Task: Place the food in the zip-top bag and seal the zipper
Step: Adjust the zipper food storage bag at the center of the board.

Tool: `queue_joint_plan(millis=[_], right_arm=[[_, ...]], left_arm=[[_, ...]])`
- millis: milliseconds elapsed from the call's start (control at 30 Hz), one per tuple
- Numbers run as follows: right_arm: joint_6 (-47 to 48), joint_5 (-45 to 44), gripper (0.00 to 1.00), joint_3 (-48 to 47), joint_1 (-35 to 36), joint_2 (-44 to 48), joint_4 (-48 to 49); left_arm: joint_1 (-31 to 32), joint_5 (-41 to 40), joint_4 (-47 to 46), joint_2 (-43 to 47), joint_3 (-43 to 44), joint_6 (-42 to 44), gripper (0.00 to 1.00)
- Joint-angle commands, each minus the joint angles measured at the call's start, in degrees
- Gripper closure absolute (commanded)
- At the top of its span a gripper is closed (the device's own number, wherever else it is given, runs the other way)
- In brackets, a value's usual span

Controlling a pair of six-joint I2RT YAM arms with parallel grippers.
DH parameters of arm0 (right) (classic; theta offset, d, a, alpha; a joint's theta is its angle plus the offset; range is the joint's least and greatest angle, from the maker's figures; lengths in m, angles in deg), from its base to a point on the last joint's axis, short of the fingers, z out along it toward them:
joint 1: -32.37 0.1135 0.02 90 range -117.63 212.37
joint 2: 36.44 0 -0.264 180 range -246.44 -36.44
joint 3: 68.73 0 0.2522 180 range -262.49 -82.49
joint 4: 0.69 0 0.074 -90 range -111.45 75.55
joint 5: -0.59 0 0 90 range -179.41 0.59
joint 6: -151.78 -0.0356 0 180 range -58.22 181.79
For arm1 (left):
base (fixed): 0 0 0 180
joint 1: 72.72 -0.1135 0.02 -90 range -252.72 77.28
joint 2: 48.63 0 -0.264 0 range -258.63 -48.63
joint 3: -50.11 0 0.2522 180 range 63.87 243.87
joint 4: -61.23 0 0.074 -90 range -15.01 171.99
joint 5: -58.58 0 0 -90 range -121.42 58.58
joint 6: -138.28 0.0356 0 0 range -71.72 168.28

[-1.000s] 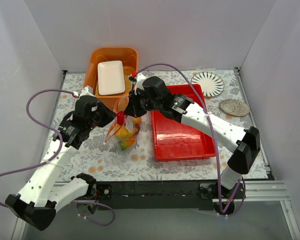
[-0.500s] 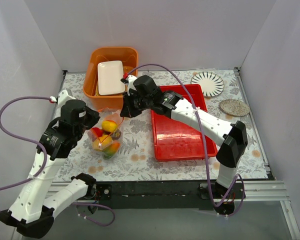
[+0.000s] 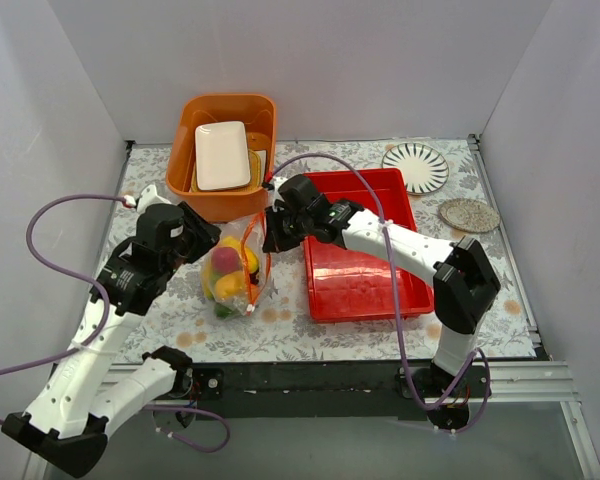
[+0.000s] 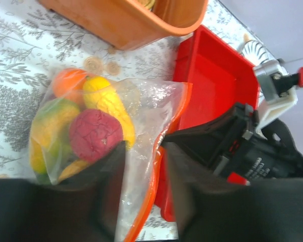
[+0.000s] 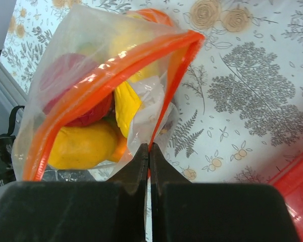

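Note:
The zip-top bag [image 3: 242, 290] lies on the flowered table between my arms, holding the food [image 3: 228, 272]. Through the film show a dark red fruit [image 4: 95, 135], a yellow mango [image 4: 111, 103] and an orange [image 4: 70, 80]. My right gripper [image 5: 149, 148] is shut on the orange-red zipper [image 5: 116, 68] at one end of the bag's mouth, which gapes open there. The right gripper [image 3: 270, 235] sits at the bag's far right corner. My left gripper [image 4: 144, 151] has its jaws apart, with nothing in the gap. The left gripper [image 3: 208, 245] is at the bag's left.
An orange tub [image 3: 205, 198] with a white plate [image 3: 222, 155] stands just behind the bag. A red tray [image 3: 365, 285] lies right of the bag, under the right arm. A striped plate [image 3: 415, 167] and a speckled dish [image 3: 469, 214] sit at the back right.
The left gripper's jaws have parted from shut. The bag came down from between the grippers, went left, and now sits a little further right. The right gripper stays shut on the zipper.

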Motion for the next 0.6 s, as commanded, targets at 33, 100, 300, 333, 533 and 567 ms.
queue_joint_plan(millis=[33,100,300,333,533,567], right_arm=[[-0.22,-0.27,0.99,-0.09,-0.86,4.93,3.77],[-0.30,-0.09,0.99,-0.27,-0.94,5.20,3.86],[-0.31,1.23,0.98,-1.23,-0.94,6.43,4.30],[-0.39,1.23,0.98,-1.41,-0.94,6.52,4.12],[-0.04,-0.26,0.97,-1.24,-0.94,7.66,3.51],[-0.13,-0.70,0.97,-1.15,-0.86,7.66,3.33]], left_arm=[[-0.03,4.05,-3.11,0.97,0.43,2.07,0.54],[-0.03,5.64,-3.03,-0.62,0.34,3.12,0.51],[-0.03,12.23,-4.08,-2.56,-2.20,5.24,0.49],[-0.03,13.10,-4.34,-2.38,-2.82,5.15,0.49],[-0.03,16.88,-6.10,-0.53,-7.65,4.01,0.49],[-0.03,18.46,-7.41,-0.53,-8.18,3.92,0.49]])
